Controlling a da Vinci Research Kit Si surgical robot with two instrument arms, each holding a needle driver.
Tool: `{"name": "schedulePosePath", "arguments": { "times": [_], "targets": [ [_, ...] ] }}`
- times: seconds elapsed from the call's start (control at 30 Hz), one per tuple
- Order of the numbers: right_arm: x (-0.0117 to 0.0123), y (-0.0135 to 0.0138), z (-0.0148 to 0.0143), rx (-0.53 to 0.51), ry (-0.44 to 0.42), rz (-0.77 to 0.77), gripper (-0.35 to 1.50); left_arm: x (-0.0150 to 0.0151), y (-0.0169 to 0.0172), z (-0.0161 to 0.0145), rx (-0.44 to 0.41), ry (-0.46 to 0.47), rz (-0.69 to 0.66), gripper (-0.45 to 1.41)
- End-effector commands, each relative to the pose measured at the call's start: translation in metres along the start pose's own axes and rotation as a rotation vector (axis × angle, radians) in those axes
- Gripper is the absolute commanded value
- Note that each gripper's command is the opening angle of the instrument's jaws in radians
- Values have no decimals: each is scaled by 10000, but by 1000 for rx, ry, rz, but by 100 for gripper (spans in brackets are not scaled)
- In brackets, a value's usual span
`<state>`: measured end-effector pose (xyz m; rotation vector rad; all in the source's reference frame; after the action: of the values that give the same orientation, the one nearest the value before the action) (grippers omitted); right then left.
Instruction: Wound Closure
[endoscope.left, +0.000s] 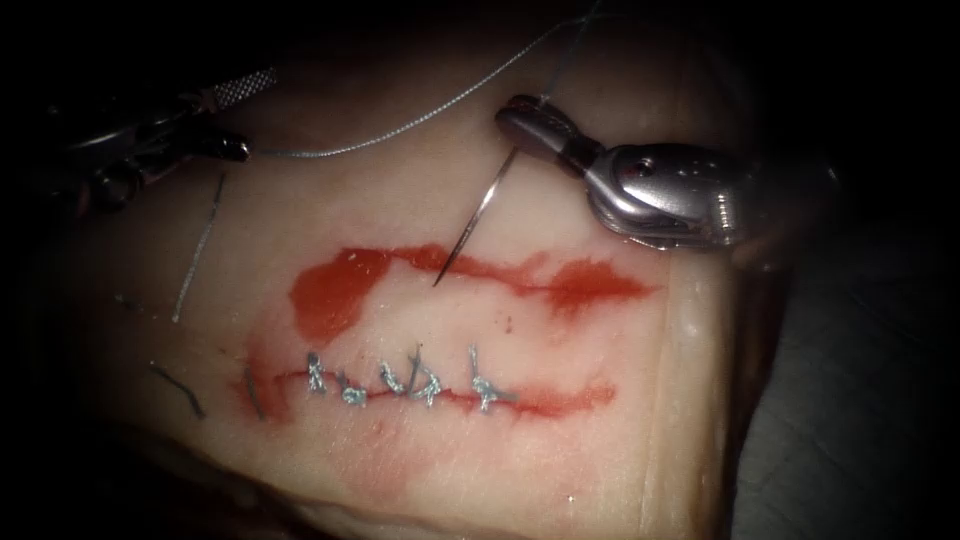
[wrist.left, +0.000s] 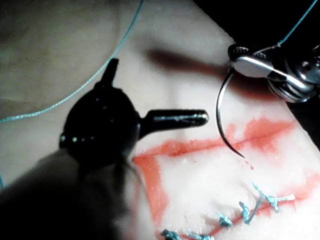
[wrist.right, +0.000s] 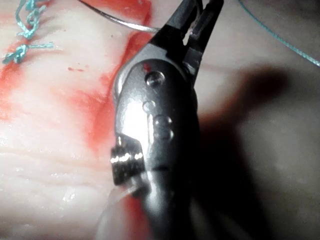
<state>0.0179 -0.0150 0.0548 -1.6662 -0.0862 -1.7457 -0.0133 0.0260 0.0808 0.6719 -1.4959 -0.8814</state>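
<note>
A: Right tool (endoscope.left: 522, 118)?
B: Clamped on the needle (endoscope.left: 478, 215) near its thread end, tip hanging at 7 o'clock, over the red fluid (endoscope.left: 335, 290), outside the tissue (endoscope.left: 620, 420).
A: Left tool (endoscope.left: 228, 146)?
B: Jaws spread, gripping nothing; thread (endoscope.left: 400, 127) just beside.

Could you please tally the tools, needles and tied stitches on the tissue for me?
Tools: 2. The left tool is open and holds nothing; the right tool is shut on the needle near its thread end.
Needles: 1. The needle is not driven into the tissue; its tip is at the red fluid.
Tied stitches: 5
Total: 8
</note>
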Motion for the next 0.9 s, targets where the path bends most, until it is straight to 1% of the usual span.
{"name": "schedulePosePath", "arguments": {
  "times": [0.03, 0.07, 0.13, 0.17, 0.2, 0.23, 0.27, 0.3, 0.33, 0.37, 0.4, 0.43, 0.47, 0.5, 0.53, 0.57, 0.6, 0.63, 0.67, 0.83, 0.9],
  "targets": [
    [-15, -6, 23, -66, -81, -81, -35, 11, 5, 9, 9, 34, 13, 125],
    [-31, -11, 37, -92, -79, -74, -35, 28, 3, 14, 61, 109, -14, 89],
    [-38, -14, 45, -118, -65, -53, -35, 45, -1, 15, 116, 156, -63, 37],
    [-41, -15, 49, -129, -56, -40, -35, 51, -2, 15, 128, 172, -80, -11],
    [-42, -17, 53, -155, -4, 60, -35, 58, -3, 17, 130, 182, -150, -21],
    [-42, -17, 53, -155, -4, 60, -35, 58, -3, 17, 130, 182, -150, -21],
    [-48, -19, 59, -186, 12, 156, -35, 67, -3, 20, 145, 205, -210, -40],
    [-53, -21, 63, -213, 8, 180, -35, 69, -3, 22, 156, 213, -184, -45],
    [-57, -22, 66, -226, 5, 199, -35, 71, -3, 23, 160, 222, -176, -45],
    [-59, -23, 68, -196, -1, 120, -35, 72, -4, 23, 162, 235, -173, -45],
    [-65, -23, 70, -127, -51, -10, -35, 74, -5, 22, 153, 254, -171, -45],
    [-71, -22, 71, -84, -93, -87, -35, 74, -6, 22, 140, 273, -163, -45],
    [-71, -20, 71, -60, -88, -183, -35, 75, -6, 22, 116, 316, -148, -45],
    [-71, -17, 72, -70, -89, -346, -35, 75, -7, 22, 101, 346, -122, -45],
    [-70, -15, 73, -97, -92, -443, -35, 76, -7, 23, 86, 373, -108, -45],
    [-69, -14, 73, -125, -85, -505, -35, 78, -7, 24, 67, 401, -104, -45],
    [-68, -11, 74, -155, -64, -543, -35, 80, -7, 25, 52, 417, -100, -45],
    [-67, -9, 75, -172, -40, -545, -35, 83, -6, 26, 47, 424, -91, -45],
    [-66, -6, 78, -193, -3, -597, -35, 90, -5, 29, 35, 427, -81, -45],
    [-63, -1, 84, -193, -4, -660, -35, 103, -3, 37, 24, 425, -67, -45],
    [-61, 2, 86, -191, -6, -687, -35, 109, -2, 41, 2, 414, -57, -45]
  ]
}}
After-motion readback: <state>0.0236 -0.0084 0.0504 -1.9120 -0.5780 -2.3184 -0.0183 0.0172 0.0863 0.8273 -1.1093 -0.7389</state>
